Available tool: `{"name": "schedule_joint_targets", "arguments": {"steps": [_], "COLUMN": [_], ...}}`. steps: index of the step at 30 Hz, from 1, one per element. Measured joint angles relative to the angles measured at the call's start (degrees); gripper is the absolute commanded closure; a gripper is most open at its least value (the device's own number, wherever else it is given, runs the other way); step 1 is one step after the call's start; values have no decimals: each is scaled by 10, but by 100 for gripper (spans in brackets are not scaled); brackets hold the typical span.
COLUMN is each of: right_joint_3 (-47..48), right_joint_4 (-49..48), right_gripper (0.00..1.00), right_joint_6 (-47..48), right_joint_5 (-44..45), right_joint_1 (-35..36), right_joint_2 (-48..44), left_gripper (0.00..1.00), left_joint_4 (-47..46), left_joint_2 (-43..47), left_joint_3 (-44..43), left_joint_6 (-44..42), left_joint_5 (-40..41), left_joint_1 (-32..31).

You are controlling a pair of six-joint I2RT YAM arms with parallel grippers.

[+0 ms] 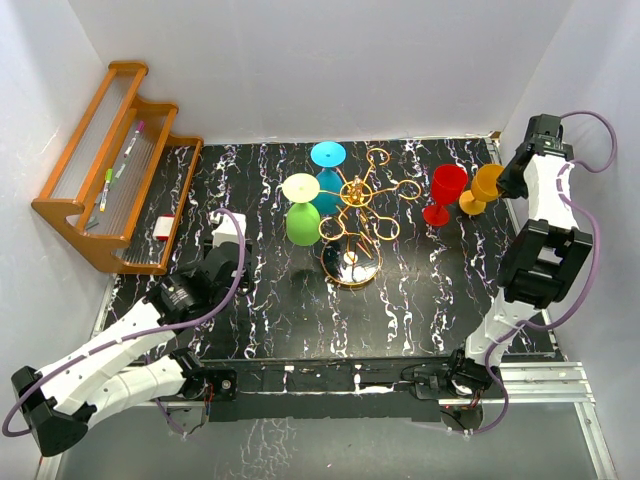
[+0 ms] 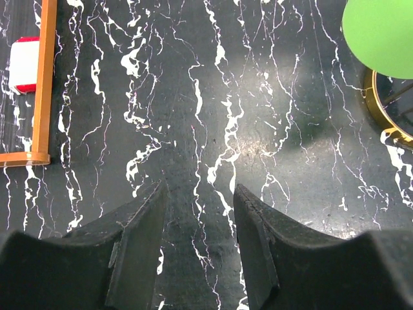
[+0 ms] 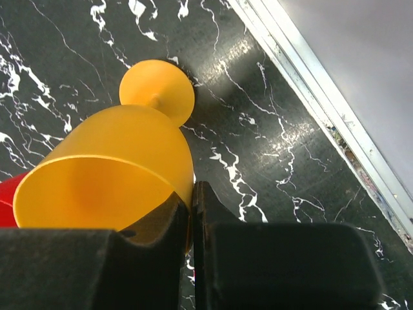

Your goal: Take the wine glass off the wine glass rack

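The gold wire wine glass rack (image 1: pixel 355 215) stands mid-table. A green glass (image 1: pixel 302 222) and a teal glass (image 1: pixel 328 155) hang upside down from its left rings. A red glass (image 1: pixel 447 185) stands on the table to the rack's right. My right gripper (image 1: pixel 508 180) is shut on the rim of an orange wine glass (image 1: pixel 485 183), with one finger inside the bowl (image 3: pixel 122 161). The glass is tilted, its foot low by the table. My left gripper (image 2: pixel 199 194) is open and empty over bare table, left of the rack base (image 2: pixel 381 119).
An orange-brown wooden stepped shelf (image 1: pixel 110 170) leans at the far left, with a small white-and-red block (image 1: pixel 164 228) beside it. The table's right edge and rail (image 3: pixel 322 110) run close to the orange glass. White walls enclose the table.
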State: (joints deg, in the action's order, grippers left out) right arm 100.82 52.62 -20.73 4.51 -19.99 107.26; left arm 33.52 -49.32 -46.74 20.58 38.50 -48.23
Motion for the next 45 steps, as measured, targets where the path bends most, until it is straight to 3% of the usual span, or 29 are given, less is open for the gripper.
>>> {"name": "schedule_joint_targets", "arguments": {"steps": [19,27,36,39,42,45], "right_joint_3": [-51,-50,12,37,42,-10], "right_joint_4": [-3,-6,-1,-1,-12,-76], "right_gripper": [79,68,64,69,85,92], "right_joint_6": [11,8,-5,-11,-25,-48], "right_joint_5": [-21,-50,-70,-85,-120,-181], "right_joint_1": [1,1,7,11,26,89], "right_joint_2": [-38,-43,-97,-127,-176,-258], "left_gripper": [56,56,55,55,54,54], "left_joint_4": [-5,-5,-5,-5,-4,-2], "left_joint_2": [13,16,16,16,16,19], "left_joint_3": [8,8,8,8,8,8], "left_joint_6": [-3,-3,-2,0,4,16], "left_joint_5": [-4,-4,-3,-2,4,9], "left_joint_1": [0,0,0,0,0,0]}}
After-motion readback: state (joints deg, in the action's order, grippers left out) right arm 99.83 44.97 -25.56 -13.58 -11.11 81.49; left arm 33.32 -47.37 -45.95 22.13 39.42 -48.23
